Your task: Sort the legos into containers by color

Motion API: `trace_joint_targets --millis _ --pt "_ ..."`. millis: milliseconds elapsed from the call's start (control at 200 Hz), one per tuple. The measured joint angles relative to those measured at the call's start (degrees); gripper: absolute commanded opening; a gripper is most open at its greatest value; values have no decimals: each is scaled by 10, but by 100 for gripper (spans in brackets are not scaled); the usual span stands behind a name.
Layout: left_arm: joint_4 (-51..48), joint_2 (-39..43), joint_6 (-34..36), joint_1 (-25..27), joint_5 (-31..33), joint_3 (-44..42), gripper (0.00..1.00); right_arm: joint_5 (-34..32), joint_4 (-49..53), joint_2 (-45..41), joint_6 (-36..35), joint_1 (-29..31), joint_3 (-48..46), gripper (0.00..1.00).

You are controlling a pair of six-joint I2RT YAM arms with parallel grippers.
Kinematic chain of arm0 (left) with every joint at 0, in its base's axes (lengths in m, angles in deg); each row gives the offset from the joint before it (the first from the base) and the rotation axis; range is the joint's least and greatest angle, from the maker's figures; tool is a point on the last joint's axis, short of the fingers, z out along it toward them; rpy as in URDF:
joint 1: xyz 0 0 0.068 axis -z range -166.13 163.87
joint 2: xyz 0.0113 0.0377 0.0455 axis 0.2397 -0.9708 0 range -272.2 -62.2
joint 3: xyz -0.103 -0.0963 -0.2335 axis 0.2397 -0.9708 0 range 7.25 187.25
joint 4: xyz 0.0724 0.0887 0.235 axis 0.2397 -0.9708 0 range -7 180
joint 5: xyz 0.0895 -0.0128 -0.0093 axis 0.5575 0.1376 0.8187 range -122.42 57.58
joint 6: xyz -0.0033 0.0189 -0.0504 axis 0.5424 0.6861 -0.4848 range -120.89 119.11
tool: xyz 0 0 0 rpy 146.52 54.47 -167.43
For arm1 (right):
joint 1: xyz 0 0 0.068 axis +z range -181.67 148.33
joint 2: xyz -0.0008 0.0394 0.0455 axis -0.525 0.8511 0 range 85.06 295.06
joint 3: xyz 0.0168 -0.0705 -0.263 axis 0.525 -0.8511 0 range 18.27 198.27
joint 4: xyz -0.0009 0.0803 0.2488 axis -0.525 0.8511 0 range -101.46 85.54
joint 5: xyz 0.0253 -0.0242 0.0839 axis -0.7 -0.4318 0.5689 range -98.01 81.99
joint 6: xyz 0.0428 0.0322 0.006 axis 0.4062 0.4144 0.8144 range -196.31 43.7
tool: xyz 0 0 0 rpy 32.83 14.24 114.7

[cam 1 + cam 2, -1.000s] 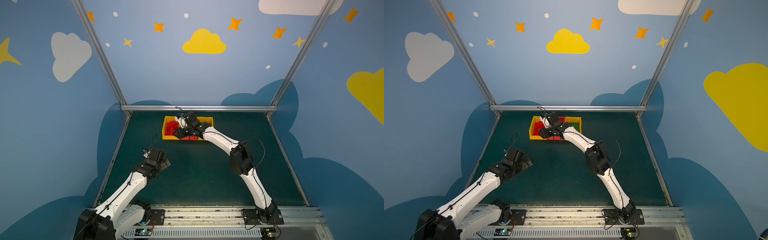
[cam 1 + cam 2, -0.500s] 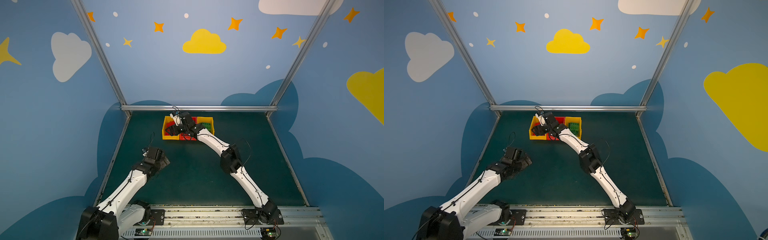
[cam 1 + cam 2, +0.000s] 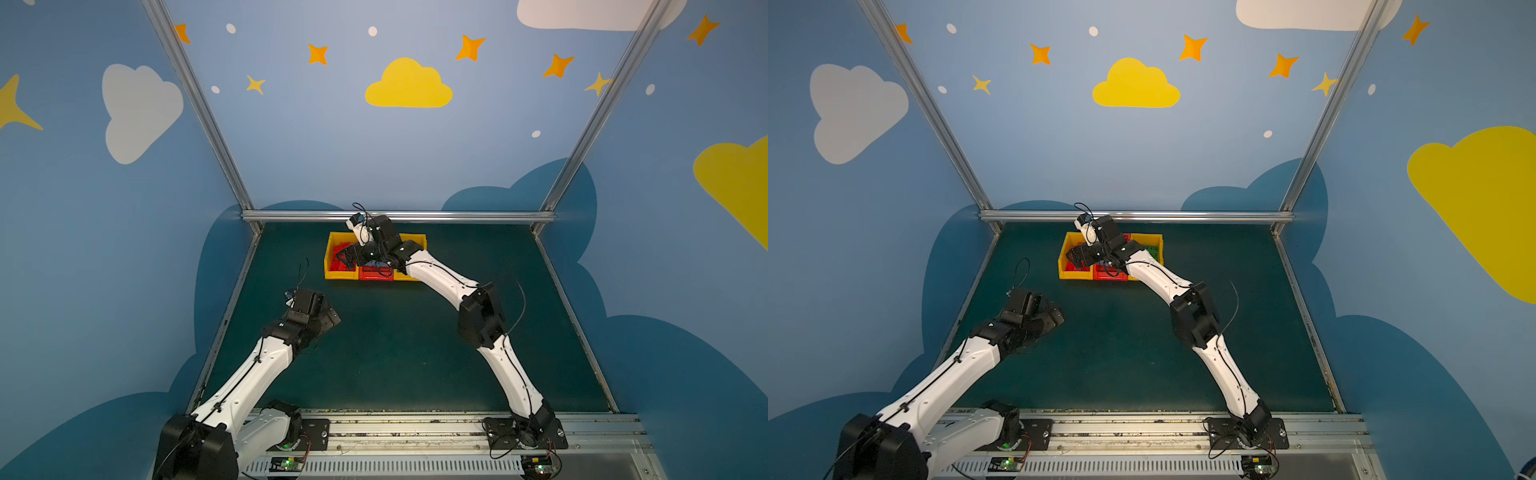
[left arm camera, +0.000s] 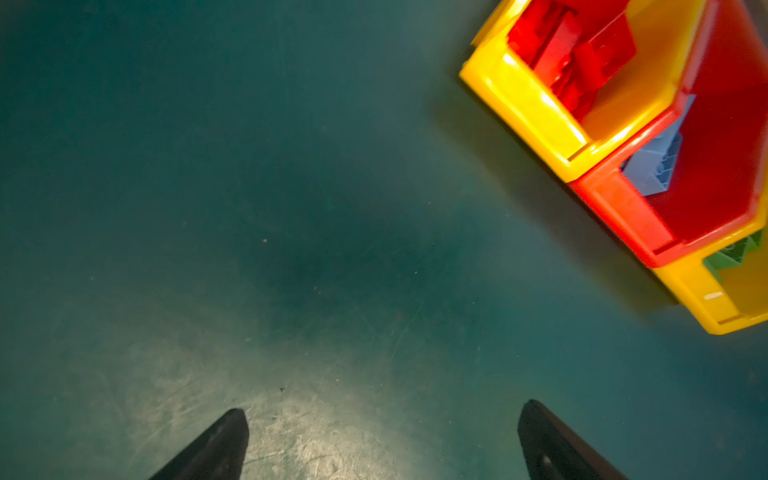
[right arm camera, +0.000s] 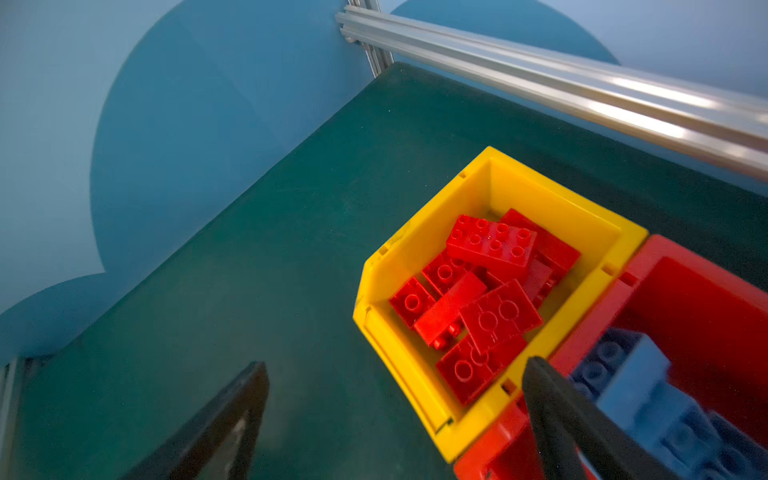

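The containers stand in a row at the back of the mat: a yellow bin (image 5: 419, 374) with several red legos (image 5: 492, 245), a red bin (image 5: 706, 299) with light blue legos (image 5: 636, 382), and a yellow bin (image 4: 702, 299) with green legos (image 4: 731, 255). In both top views my right gripper (image 3: 353, 255) (image 3: 1077, 255) hovers over the left end of the row. In the right wrist view the right gripper (image 5: 397, 363) is open and empty, straddling the yellow bin's near corner. My left gripper (image 4: 384, 407) (image 3: 328, 316) is open over bare mat, well in front of the bins.
A metal rail (image 5: 582, 91) runs along the mat's back edge just behind the bins. Blue walls enclose the dark green mat (image 3: 395, 353) on three sides. I see no loose bricks on the mat.
My right gripper has gone from nearly shut to open above the bins, and its wrist has shifted slightly over the row. The left arm has barely moved.
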State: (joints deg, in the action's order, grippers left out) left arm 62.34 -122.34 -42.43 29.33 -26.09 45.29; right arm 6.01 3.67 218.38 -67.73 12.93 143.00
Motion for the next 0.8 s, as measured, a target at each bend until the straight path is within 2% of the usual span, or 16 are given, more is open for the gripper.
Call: trace_joint_targets --millis 190,430,591,696,801 --pt "9 60 9 0 48 -16 100 -21 -7 -225 -20 -22 -209 95" --pt "69 94 40 -17 121 -36 100 -105 -3 -487 -4 -72 -524 95" --pt "208 61 133 -18 174 -92 100 -180 23 -624 11 -89 -714 95" --pt "277 9 209 -26 212 -117 100 -239 45 -700 11 -89 -775 95" --pt "345 -19 267 -40 207 -126 100 -301 35 -756 6 -103 -822 95"
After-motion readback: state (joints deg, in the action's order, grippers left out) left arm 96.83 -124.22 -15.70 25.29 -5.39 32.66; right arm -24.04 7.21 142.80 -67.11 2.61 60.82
